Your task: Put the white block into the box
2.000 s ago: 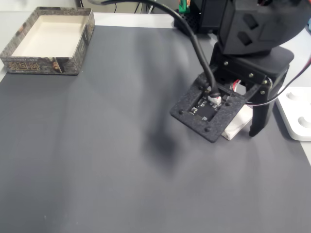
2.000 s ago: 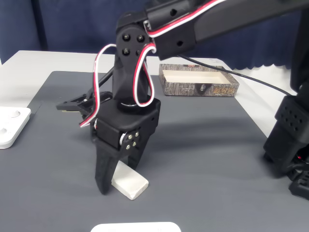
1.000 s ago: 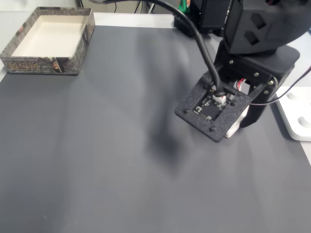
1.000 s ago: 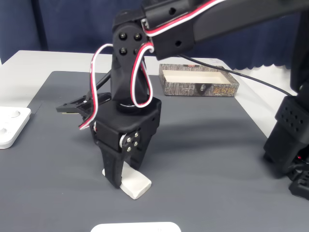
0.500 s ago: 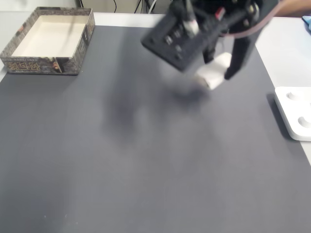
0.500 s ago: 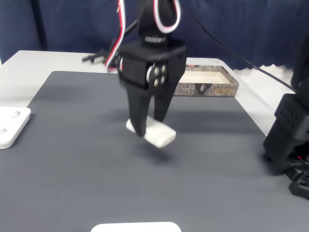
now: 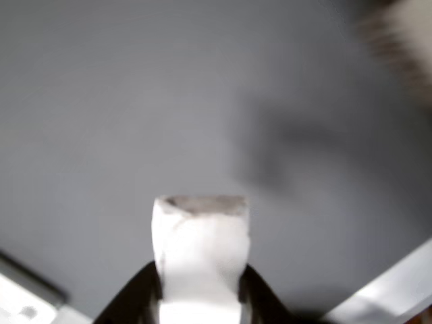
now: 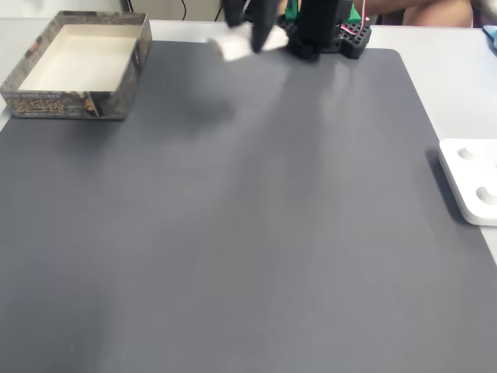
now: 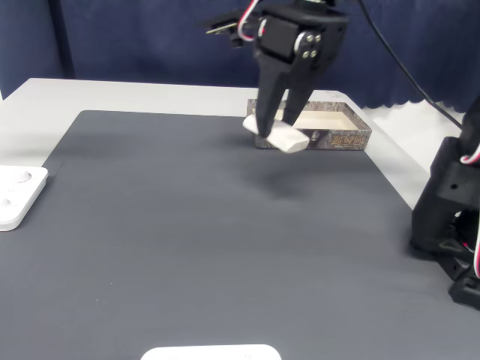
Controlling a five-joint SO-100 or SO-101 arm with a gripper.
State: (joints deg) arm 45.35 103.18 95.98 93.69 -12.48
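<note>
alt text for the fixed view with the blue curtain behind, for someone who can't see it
A black robot gripper holds a small white oblong block in the air above a dark grey mat, just in front of a cork-rimmed rectangular box. A white device sits at the left edge.

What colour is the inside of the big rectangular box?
Cream-white, with a speckled brown-grey rim; the rectangular box shows best in a fixed view from above.

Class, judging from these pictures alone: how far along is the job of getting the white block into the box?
Done: the white block is picked up, clear of the dark mat. In hand: the gripper holds it in the air, short of the box. Left: carry it over the box's cream inside, which holds nothing, and release.
</note>
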